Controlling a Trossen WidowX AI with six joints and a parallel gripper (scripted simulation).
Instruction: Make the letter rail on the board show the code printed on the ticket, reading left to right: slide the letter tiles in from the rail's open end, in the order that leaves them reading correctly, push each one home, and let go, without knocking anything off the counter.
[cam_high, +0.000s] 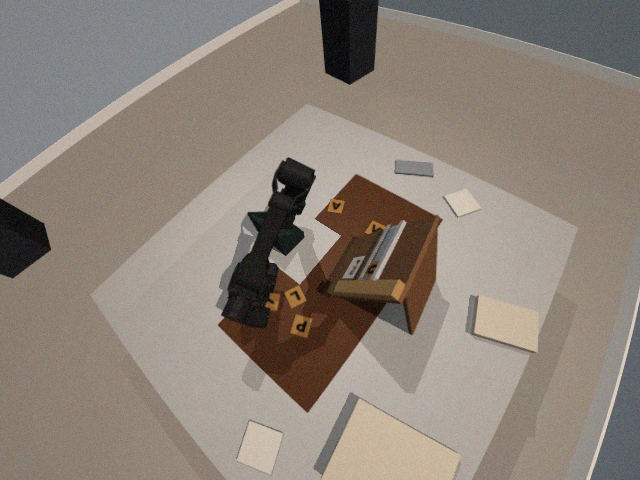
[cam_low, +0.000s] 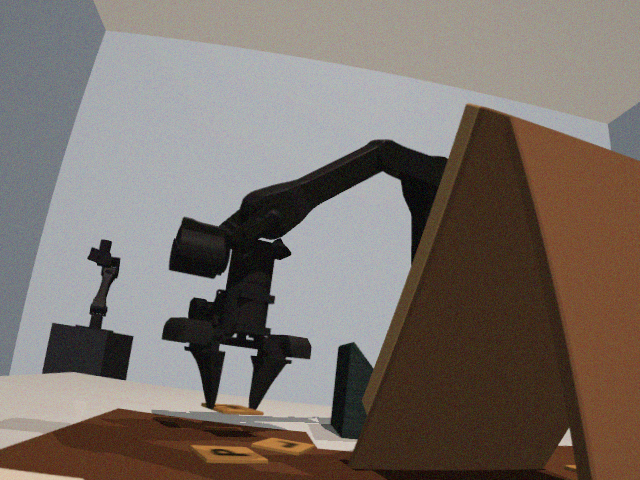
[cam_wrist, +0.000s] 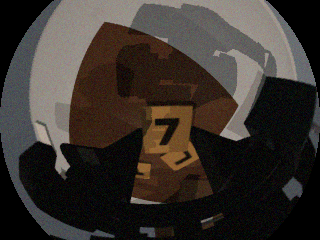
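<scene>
Claw (cam_high: 271, 300) (cam_low: 232, 407) (cam_wrist: 167, 131) pinching 7 (cam_high: 273, 301) (cam_low: 235, 409) (cam_wrist: 174, 143) by its sides, hanging above the tabletop (cam_high: 307, 382) (cam_low: 93, 434) (cam_wrist: 95, 100). L (cam_high: 295, 296) (cam_low: 283, 445) (cam_wrist: 181, 157) lying nearby; lifting straight should be avoiding it. Board (cam_high: 418, 242) (cam_low: 465, 310) standing beyond, wanting 7 square before entry.

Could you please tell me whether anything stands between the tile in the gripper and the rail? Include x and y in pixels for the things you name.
The L tile (cam_high: 295, 296) (cam_low: 282, 445) (cam_wrist: 181, 158) lies flat on the counter between the held 7 tile (cam_high: 273, 301) (cam_low: 235, 409) (cam_wrist: 167, 137) and the rail (cam_high: 391, 249); the lifted tile can probably pass over it.
</scene>
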